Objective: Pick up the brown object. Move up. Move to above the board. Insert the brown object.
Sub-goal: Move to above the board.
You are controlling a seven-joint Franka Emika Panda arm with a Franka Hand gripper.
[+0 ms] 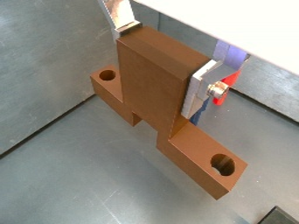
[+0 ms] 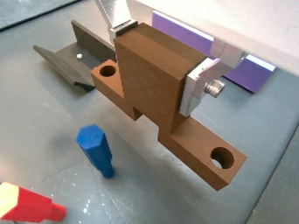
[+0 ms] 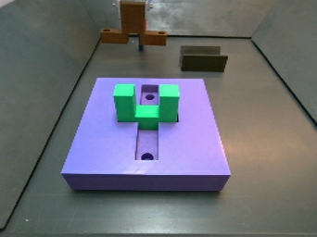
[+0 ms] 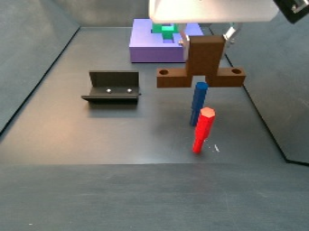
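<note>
My gripper (image 1: 159, 54) is shut on the square upright post of the brown object (image 1: 158, 92). One silver finger (image 1: 201, 90) presses each side of the post in both wrist views. The brown object's flat bar with a round hole at each end hangs below the post, seemingly a little off the grey floor. In a side view the gripper (image 4: 208, 34) holds the brown object (image 4: 203, 68) in front of the purple-blue board (image 4: 145, 50). In a side view the board (image 3: 99, 139) lies in the foreground with its green U-shaped block (image 3: 146, 102), and the brown object (image 3: 133, 28) is beyond it.
The dark fixture (image 4: 112, 87) stands on the floor left of the brown object, also shown in a wrist view (image 2: 68, 57). A blue post (image 4: 200, 102) and a red post (image 4: 204, 131) stand just in front of the brown object. Grey walls enclose the floor.
</note>
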